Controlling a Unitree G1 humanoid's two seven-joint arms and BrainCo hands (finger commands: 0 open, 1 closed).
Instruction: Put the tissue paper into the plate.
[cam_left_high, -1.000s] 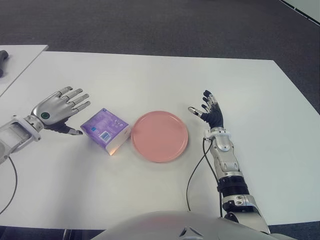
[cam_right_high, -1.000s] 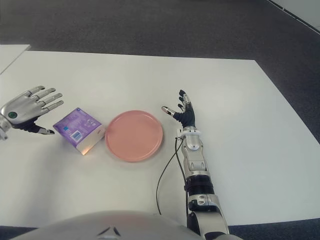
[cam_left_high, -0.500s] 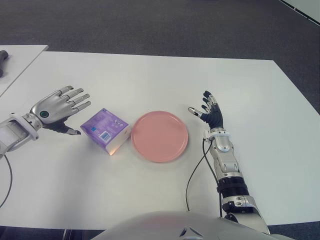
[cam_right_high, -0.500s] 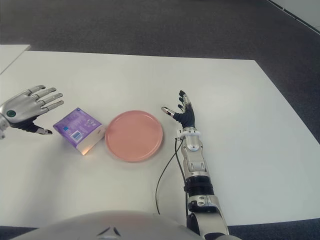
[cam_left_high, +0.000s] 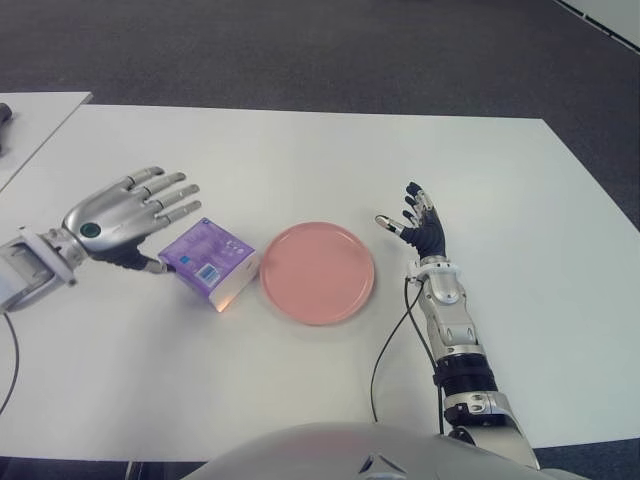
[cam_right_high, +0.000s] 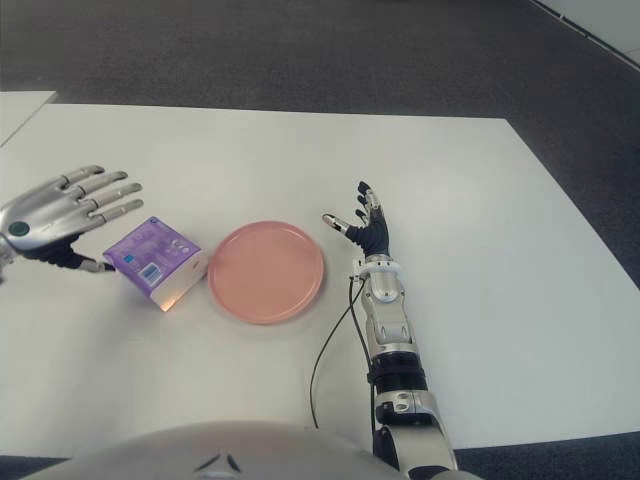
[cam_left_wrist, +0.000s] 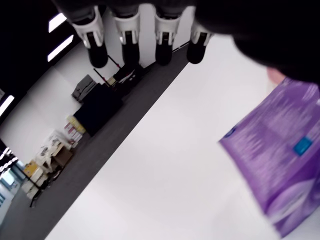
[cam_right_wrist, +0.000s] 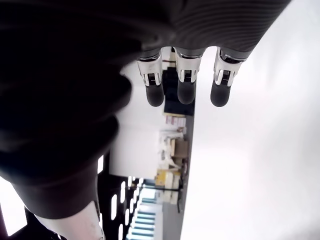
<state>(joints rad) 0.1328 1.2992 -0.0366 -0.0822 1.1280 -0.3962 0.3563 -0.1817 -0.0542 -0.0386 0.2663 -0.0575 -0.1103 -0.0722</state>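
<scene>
A purple pack of tissue paper (cam_left_high: 209, 263) lies on the white table (cam_left_high: 300, 150), just left of a pink plate (cam_left_high: 318, 272). My left hand (cam_left_high: 128, 212) hovers at the pack's left side, fingers spread, its thumb tip close to the pack's left edge. In the left wrist view the pack (cam_left_wrist: 280, 165) sits apart from the extended fingers (cam_left_wrist: 127, 35), with nothing held. My right hand (cam_left_high: 418, 222) shows to the right of the plate, fingers spread and holding nothing.
A black cable (cam_left_high: 390, 335) runs along the table beside my right forearm. A second white table (cam_left_high: 30, 115) adjoins at the far left. Dark carpet lies beyond the far edge.
My left hand has moved right toward the tissue pack, its fingers still short of the pack. The pack, plate and right hand have not moved.
</scene>
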